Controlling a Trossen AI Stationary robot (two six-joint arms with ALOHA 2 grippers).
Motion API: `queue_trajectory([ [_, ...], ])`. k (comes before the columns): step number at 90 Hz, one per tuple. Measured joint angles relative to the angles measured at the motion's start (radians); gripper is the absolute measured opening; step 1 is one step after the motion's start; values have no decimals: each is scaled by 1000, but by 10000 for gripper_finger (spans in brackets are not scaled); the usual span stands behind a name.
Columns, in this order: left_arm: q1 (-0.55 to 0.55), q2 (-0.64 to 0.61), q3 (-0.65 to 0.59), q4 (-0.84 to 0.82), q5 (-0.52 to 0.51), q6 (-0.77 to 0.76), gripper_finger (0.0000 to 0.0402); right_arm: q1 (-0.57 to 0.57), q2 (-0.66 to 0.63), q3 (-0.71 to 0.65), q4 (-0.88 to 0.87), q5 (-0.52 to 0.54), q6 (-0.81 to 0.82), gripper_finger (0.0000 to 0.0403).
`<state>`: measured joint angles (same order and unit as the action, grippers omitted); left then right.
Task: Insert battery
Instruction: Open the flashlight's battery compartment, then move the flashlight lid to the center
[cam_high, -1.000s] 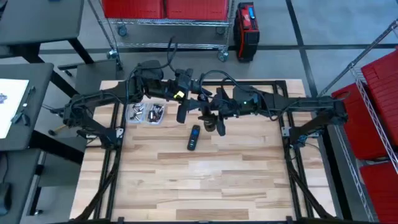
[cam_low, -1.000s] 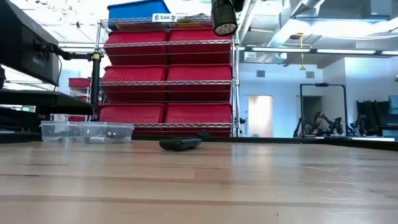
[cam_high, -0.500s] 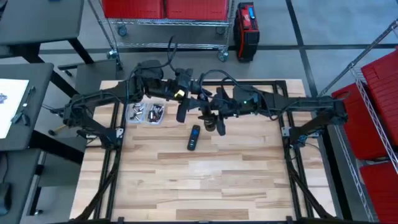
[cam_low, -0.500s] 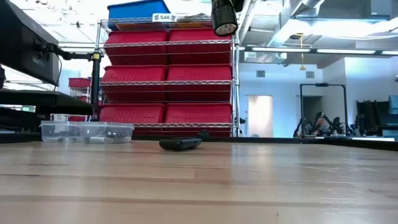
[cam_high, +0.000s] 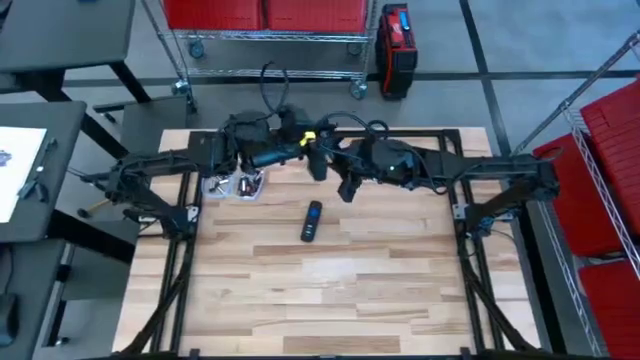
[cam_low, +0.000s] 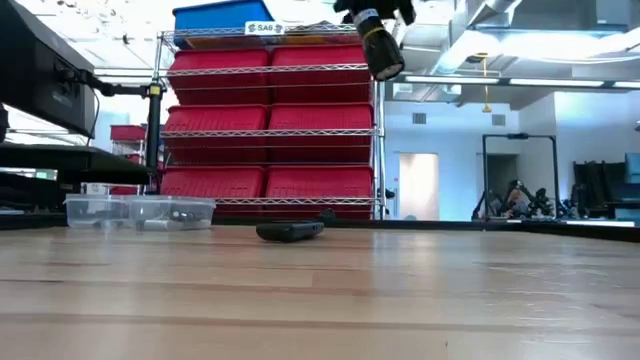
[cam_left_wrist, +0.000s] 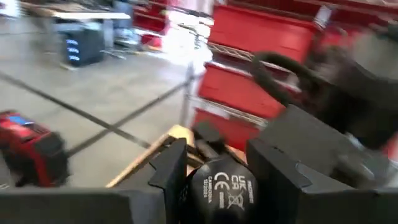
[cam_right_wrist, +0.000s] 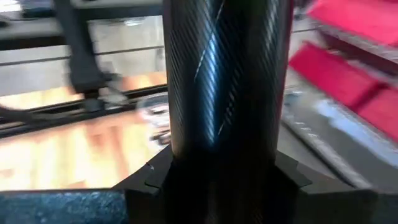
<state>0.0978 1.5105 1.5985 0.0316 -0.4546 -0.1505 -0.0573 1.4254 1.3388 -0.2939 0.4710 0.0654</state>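
Above table (cam_high: 330, 290), both fingers clamp one black flashlight (cam_high: 318, 160).

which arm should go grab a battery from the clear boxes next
Left, probably. The left gripper hangs close to the clear plastic boxes on its own side of the table, while the right gripper sits farther off and is clamped on a black carbon-weave cylinder.

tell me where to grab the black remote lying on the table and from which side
Grip the slim black remote across its narrow width, near the middle of its length, coming straight down from above. It lies flat on the light wooden table, long axis roughly along the table's depth and slightly tilted, with bare wood along both long edges, so a tool turned square to that axis would likely close on them.
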Motion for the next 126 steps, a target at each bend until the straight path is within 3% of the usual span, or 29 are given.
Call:
queue_trajectory([
  [12,-4,10,-2,56,-32,4,128,13,0,2,-16,93,12,139],
  [25,-5,10,-2,45,-55,72,128,14,1,0,-27,91,20,139],
  [39,-3,-14,-2,39,82,287,126,10,-2,2,-2,-41,4,139],
  [49,-9,-52,9,5,122,320,128,9,6,10,-62,-152,-10,139],
  [65,-1,-88,4,-165,179,336,237,-5,-6,41,-91,-235,-18,139],
  [75,13,-131,4,-212,217,287,269,-6,-5,40,-108,-253,-18,139],
  [126,18,-152,5,-468,218,158,241,-9,-9,41,-118,-264,-21,139],
])
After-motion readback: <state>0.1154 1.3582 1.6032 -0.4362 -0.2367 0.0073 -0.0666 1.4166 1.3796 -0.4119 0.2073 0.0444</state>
